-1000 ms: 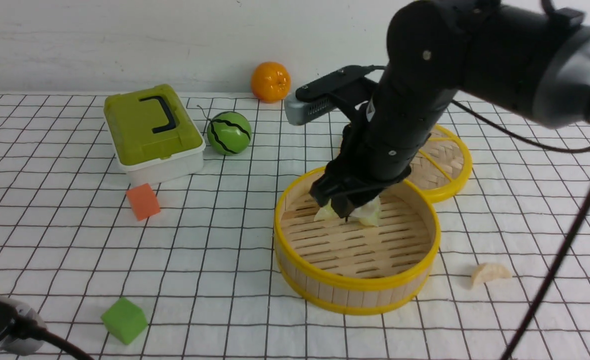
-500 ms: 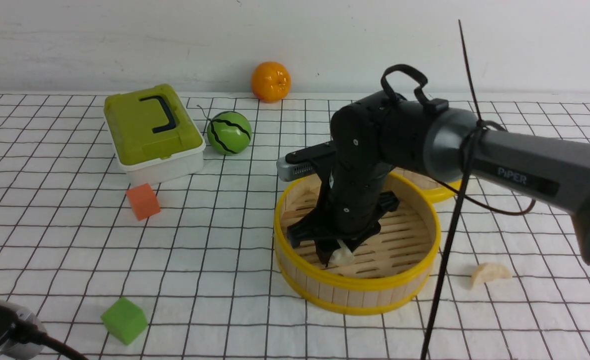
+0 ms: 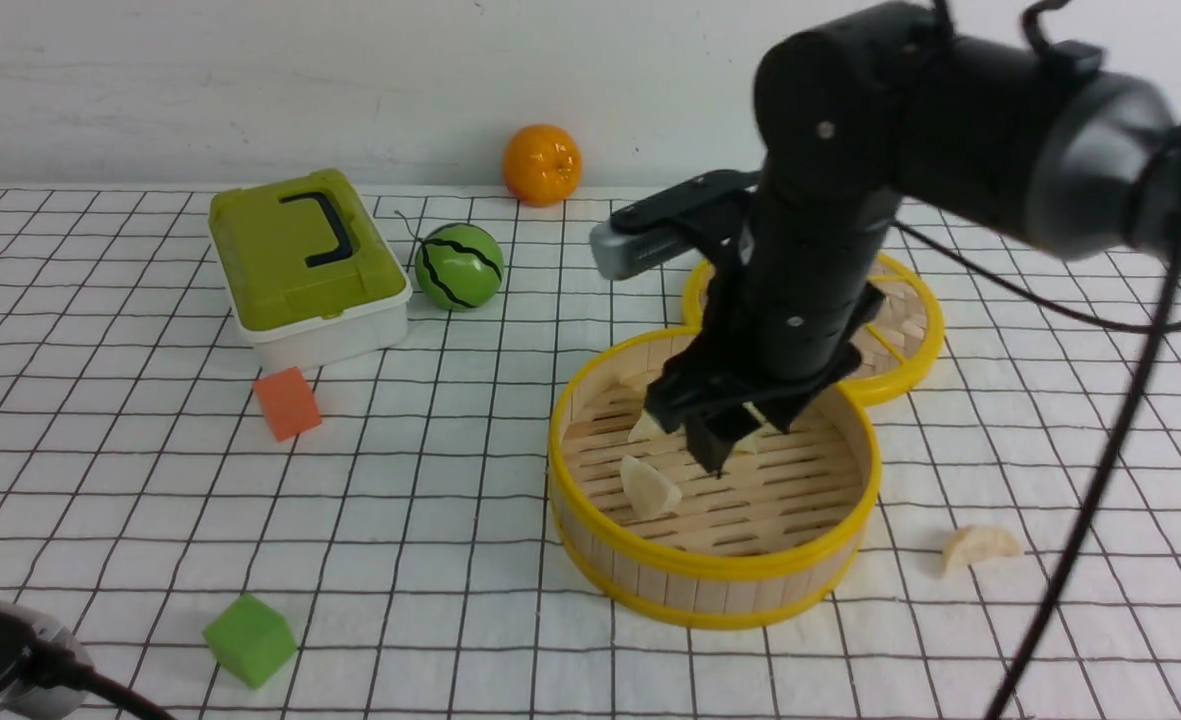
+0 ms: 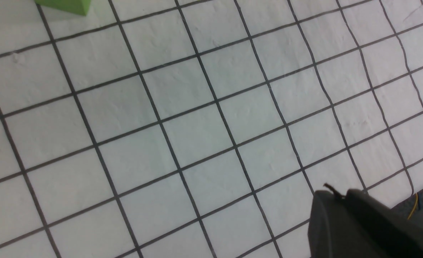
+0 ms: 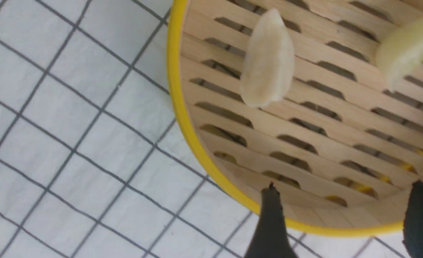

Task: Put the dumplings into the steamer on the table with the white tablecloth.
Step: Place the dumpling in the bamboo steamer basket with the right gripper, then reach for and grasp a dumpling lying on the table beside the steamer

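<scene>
A counter under a white tablecloth printed with a thin black grid runs back to a plain white wall. On the left stand a green-lidded box, a striped green ball, an orange cube and, nearer, a green cube; an orange sits by the wall. The steamer is right of centre, with its flat lid just behind, touching it. A cream dumpling lies on the slatted floor, two pale green dumplings sit farther back, partly hidden by the arm, and a fourth dumpling lies on the cloth to the right of the steamer. The right arm bends down from the upper right, its right hand pointing into the steamer above the floor, fingers spread wide with nothing between them. The left hand hangs low over bare cloth at the near left, its fingers drawn together and empty.
</scene>
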Controlling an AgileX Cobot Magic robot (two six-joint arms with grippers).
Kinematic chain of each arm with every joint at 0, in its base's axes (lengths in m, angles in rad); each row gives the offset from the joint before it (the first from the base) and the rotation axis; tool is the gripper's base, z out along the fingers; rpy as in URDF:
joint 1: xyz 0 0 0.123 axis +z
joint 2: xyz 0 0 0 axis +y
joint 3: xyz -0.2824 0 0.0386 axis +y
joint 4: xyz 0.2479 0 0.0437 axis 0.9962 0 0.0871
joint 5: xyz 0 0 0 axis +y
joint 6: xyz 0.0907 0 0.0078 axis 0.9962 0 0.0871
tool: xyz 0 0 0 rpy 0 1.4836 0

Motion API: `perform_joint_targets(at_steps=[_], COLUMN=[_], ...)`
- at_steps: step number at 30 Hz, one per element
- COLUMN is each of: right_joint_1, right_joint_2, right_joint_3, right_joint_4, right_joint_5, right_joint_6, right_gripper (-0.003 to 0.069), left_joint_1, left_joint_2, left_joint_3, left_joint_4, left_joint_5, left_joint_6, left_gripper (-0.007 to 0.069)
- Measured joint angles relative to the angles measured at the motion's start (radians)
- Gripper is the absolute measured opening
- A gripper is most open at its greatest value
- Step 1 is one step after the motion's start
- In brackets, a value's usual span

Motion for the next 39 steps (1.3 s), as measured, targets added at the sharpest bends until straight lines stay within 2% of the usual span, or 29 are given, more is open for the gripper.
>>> perform_joint_targets(at_steps=[3, 7, 10, 14, 27, 31, 35, 38, 39], right_joint_1=[-0.049, -0.209, -0.291, -0.348, -0.370, -0.371, -0.370, -0.370, -0.370], right_joint_2=[-0.056, -0.100, -0.089, -0.040, 0.116, 0.130, 0.158, 0.164, 0.164], right_joint_3=[0.068, 0.196, 0.245, 0.268, 0.268, 0.263, 0.268, 0.269, 0.269], right_joint_4=[0.000, -0.006, -0.010, 0.007, 0.012, -0.009, 0.027, 0.039, 0.041], right_joint_5=[0.004, 0.008, -0.001, -0.038, -0.186, -0.200, -0.213, -0.212, -0.212], right_joint_6=[-0.007, -0.051, -0.059, 0.006, 0.287, 0.326, 0.338, 0.341, 0.340], right_gripper=[0.0470, 0.0470, 0.0470, 0.0470, 0.0471, 0.0471, 0.0457, 0.0421, 0.0389], left_joint_1=[0.000, 0.000, 0.000, 0.000, 0.000, 0.000, 0.000, 0.000, 0.000], left_joint_2=[0.000, 0.000, 0.000, 0.000, 0.000, 0.000, 0.000, 0.000, 0.000], left_joint_3=[0.000, 0.000, 0.000, 0.000, 0.000, 0.000, 0.000, 0.000, 0.000], left_joint_4=[0.000, 0.000, 0.000, 0.000, 0.000, 0.001, 0.004, 0.008, 0.008], left_joint_5=[0.017, 0.061, 0.059, 0.038, 0.018, 0.018, 0.017, 0.016, 0.013], left_joint_6=[0.000, 0.000, 0.000, 0.000, 0.000, 0.000, 0.000, 0.000, 0.000], left_gripper=[0.0048, 0.0052, 0.0054, 0.0057, 0.0057, 0.0057, 0.0057, 0.0057, 0.0057])
